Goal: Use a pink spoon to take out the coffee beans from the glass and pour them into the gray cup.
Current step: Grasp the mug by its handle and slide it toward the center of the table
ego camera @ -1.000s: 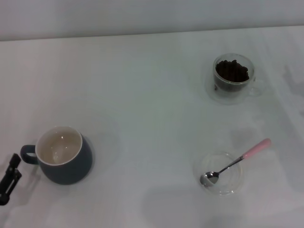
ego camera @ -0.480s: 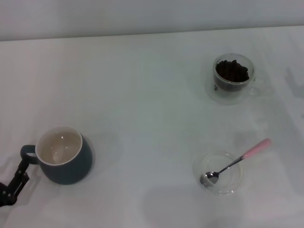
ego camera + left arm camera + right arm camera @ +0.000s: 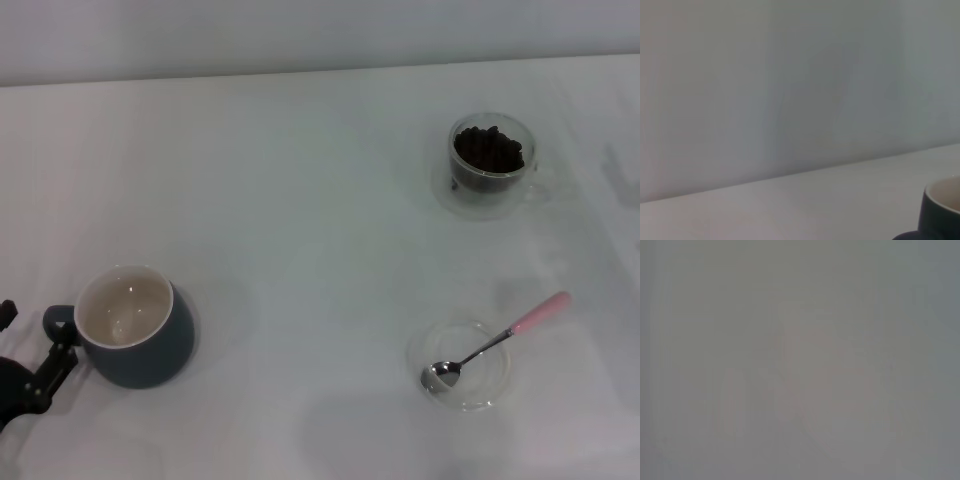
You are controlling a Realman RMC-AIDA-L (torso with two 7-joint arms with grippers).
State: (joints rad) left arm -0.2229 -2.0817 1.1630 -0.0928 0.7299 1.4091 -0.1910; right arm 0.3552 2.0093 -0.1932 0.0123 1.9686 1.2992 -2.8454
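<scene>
The gray cup (image 3: 135, 335) stands at the near left, empty, showing its cream inside; its loop handle points left. It also shows in the left wrist view (image 3: 943, 210). My left gripper (image 3: 35, 342) is at the table's near left edge, open, with one fingertip (image 3: 58, 362) just below the cup's handle and the other left of it. The glass (image 3: 490, 165) with the coffee beans (image 3: 488, 150) stands at the far right. The pink spoon (image 3: 495, 342) lies with its metal bowl in a shallow clear dish (image 3: 462, 365), pink handle end pointing up and right. The right gripper is out of view.
The white table (image 3: 320, 220) runs back to a pale wall. The right wrist view shows only a blank grey surface.
My left gripper has moved in toward the cup's handle and its two fingers now show apart on either side of it. The cup, glass and spoon have not moved.
</scene>
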